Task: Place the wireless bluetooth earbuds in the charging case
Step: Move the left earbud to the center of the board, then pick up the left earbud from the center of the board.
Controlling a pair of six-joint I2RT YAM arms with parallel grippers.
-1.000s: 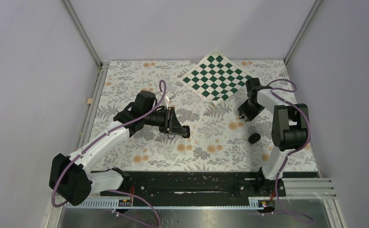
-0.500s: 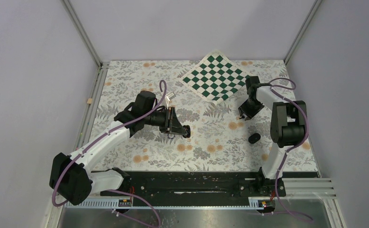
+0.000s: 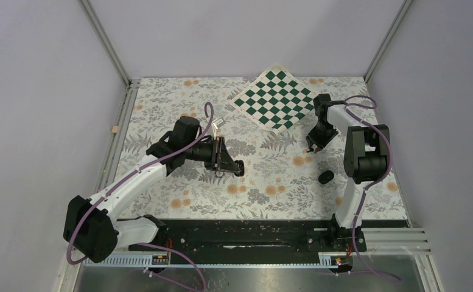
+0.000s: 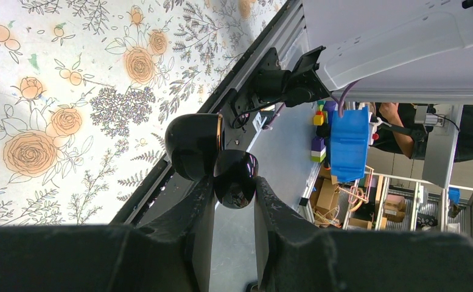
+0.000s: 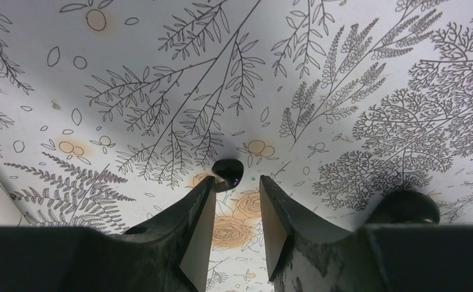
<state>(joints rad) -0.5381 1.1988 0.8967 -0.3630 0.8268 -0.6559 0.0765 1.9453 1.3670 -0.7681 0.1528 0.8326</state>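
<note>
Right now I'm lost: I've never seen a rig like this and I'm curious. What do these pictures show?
Two robot arms stand bolted at the near edge of a flowery table. The wide picture comes from a camera above and behind them. The two close ones come from a camera on each wrist, looking along that arm's own fingers. The left fingers are shut on a small black case, its lid open. The right fingers stand apart, low over the table, with a tiny black earbud lying just past their tips, not held. Also on the table are a green checked cloth and another small dark thing near the right arm, too small to name.
</note>
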